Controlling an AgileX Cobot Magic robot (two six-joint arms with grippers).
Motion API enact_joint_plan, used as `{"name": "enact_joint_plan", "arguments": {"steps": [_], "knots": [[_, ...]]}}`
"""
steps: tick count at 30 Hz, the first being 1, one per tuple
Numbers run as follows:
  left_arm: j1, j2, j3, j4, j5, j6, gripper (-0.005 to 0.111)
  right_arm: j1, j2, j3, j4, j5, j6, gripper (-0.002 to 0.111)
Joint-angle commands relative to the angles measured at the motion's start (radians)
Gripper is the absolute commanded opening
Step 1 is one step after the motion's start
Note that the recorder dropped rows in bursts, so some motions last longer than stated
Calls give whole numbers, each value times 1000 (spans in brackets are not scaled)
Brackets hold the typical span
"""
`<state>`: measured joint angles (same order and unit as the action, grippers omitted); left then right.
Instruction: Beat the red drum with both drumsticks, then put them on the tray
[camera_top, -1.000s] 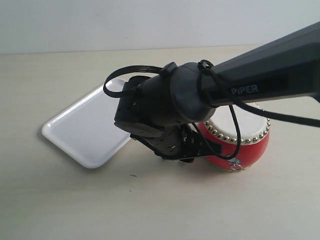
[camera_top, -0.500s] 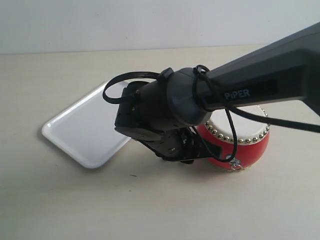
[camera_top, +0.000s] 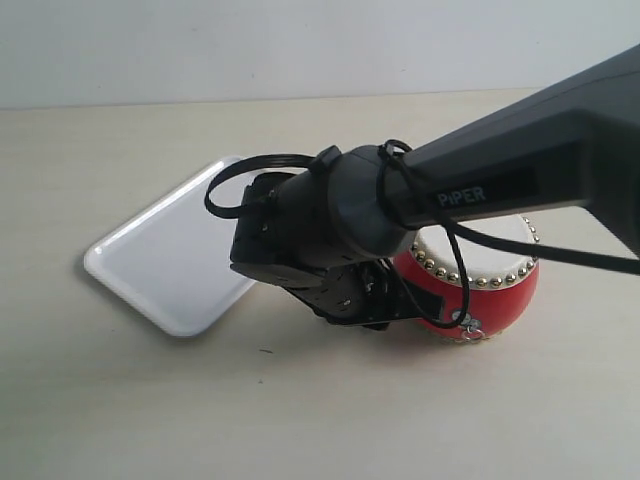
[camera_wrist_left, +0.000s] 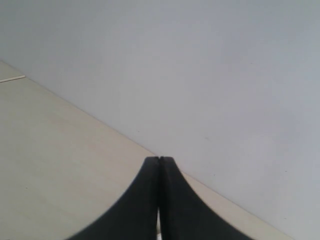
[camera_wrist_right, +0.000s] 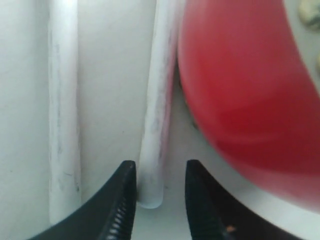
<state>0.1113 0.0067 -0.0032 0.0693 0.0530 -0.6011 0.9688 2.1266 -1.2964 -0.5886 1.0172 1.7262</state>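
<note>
The red drum (camera_top: 482, 288) stands on the table at the right, half hidden by my right arm. The white tray (camera_top: 170, 262) lies at the left. My right gripper (camera_top: 357, 306) is low over the table between tray and drum. In the right wrist view both pale drumsticks lie side by side on the table, one (camera_wrist_right: 158, 100) next to the red drum (camera_wrist_right: 245, 90), the other (camera_wrist_right: 63, 100) farther off. My right gripper (camera_wrist_right: 159, 167) is open, with the end of the nearer stick between its jaws. My left gripper (camera_wrist_left: 159, 159) is shut and empty, out of the exterior view.
The pale wooden table (camera_top: 320, 410) spreads all round, with a light wall (camera_top: 300, 45) behind it. My right arm's black forearm (camera_top: 520, 170) crosses above the drum, with a cable loop (camera_top: 240, 172) hanging over the tray's corner.
My right arm has slid a little further left and lower between the tray and the drum. Drum and tray have not moved.
</note>
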Motion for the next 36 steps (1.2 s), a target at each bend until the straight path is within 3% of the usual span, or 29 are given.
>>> {"name": "enact_joint_plan", "arguments": {"steps": [1,17,30,36], "knots": [[-5,-7,3,4,-2,-2,0,-5,2,-8,-18,0,13,34],[-5,-7,3,4,-2,-2,0,-5,28,-8,-32,4,29,31],[-5,-7,3,4,-2,-2,0,-5,23,-8,-32,35,29,3],[-5,-7,3,4,-2,-2,0,-5,-7,-8,-46,61,23,2]]}}
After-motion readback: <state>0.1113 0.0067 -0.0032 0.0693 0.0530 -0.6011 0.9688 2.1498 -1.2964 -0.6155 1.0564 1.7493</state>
